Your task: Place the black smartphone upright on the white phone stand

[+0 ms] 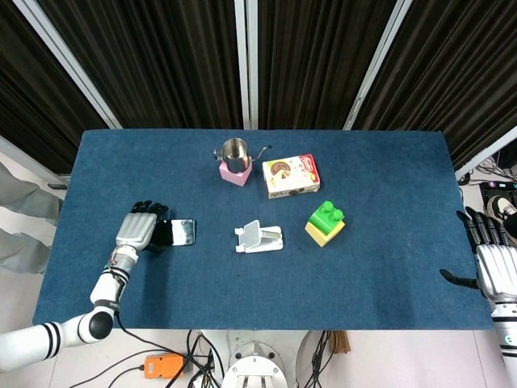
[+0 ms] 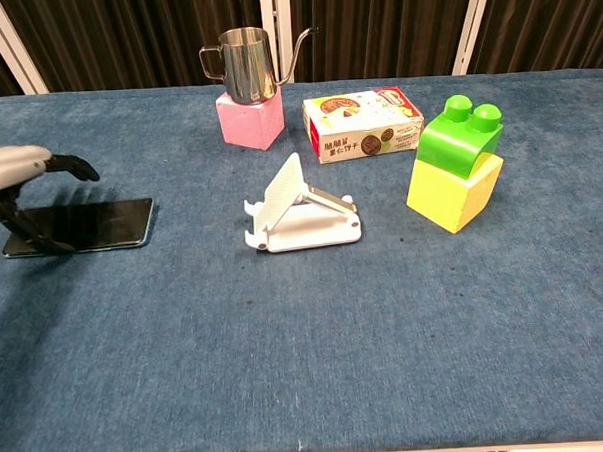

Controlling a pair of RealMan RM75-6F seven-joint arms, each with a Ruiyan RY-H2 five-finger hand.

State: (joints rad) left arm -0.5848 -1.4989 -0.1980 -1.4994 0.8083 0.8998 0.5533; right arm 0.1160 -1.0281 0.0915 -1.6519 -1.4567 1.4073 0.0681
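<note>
The black smartphone lies flat on the blue table, left of centre. My left hand hovers over the phone's left end, covering it in the head view. Its fingers are spread and point mostly forward, tilted slightly down, and the thumb reaches toward the phone's near edge. The phone still lies on the cloth. The white phone stand sits mid-table, well right of the phone, its back plate tilted up. My right hand hangs open beyond the table's right edge, holding nothing.
A steel kettle stands on a pink block at the back. A snack box lies right of it. A green brick on a yellow brick stands right of the stand.
</note>
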